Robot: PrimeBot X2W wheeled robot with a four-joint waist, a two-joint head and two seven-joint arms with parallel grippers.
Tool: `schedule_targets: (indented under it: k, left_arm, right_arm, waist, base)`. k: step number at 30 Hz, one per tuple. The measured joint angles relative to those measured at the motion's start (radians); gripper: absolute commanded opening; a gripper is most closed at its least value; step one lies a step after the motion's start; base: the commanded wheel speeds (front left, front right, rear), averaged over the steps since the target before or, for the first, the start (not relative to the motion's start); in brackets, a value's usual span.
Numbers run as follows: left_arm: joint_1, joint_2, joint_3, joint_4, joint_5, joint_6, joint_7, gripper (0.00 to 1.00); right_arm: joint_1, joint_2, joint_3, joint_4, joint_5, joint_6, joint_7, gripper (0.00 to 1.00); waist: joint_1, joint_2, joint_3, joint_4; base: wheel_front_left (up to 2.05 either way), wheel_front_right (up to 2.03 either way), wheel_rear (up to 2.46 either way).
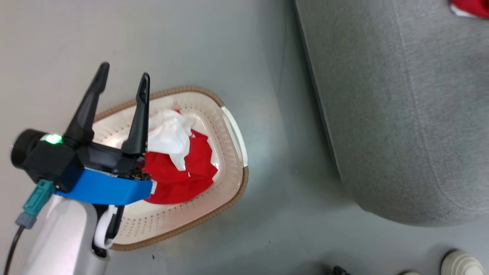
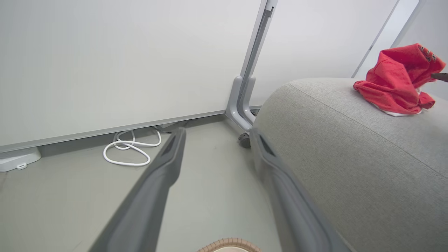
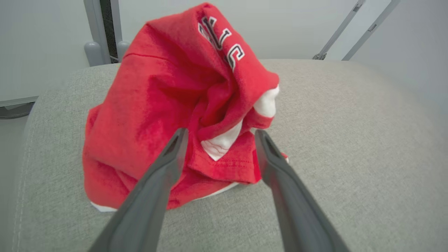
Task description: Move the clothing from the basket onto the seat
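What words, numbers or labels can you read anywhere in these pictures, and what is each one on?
"C": white dark-edged print on the red garment lying on the seat; the characters beside it are folded, unreadable.
Clothing in the basket: nothing legible.

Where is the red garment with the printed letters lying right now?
The red garment lies crumpled on the grey seat, directly in front of the open right gripper in the right wrist view.
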Motion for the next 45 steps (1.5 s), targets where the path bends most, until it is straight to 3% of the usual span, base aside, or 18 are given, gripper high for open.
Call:
schedule_targets:
  k: [12, 24, 32, 45]
  left_arm:
    - [0.122, -0.091, 0.008, 0.207, -0.071, 0.007, -0.069, 1.00]
    - [0.250, -0.163, 0.079, 0.301, -0.082, 0.000, -0.079, 1.00]
    - [0.316, -0.184, 0.136, 0.323, -0.058, -0.009, -0.079, 1.00]
    - [0.335, -0.216, 0.172, 0.324, -0.023, -0.027, -0.079, 1.00]
  right_arm:
    - [0.332, 0.080, 0.162, -0.245, 0.040, 0.000, -0.090, 1.00]
    - [0.696, 0.233, 0.249, -0.566, 0.024, 0.000, -0.134, 1.00]
    - [0.844, 0.300, 0.303, -0.602, 0.010, 0.000, -0.159, 1.00]
    - [0.899, 0.309, 0.350, -0.597, 0.041, 0.000, -0.153, 1.00]
  waist:
    - [-0.0002, 0.0000, -0.264, 0.031]
    - [-0.0005, 0.0001, -0.520, 0.105]
    - [-0.0004, 0.0001, -0.618, 0.152]
    - [-0.0001, 0.0000, -0.637, 0.191]
  base:
    - [0.00, 0.00, 0.00]
    - [0.00, 0.00, 0.00]
    - [0.00, 0.00, 0.00]
    - [0.00, 0.00, 0.00]
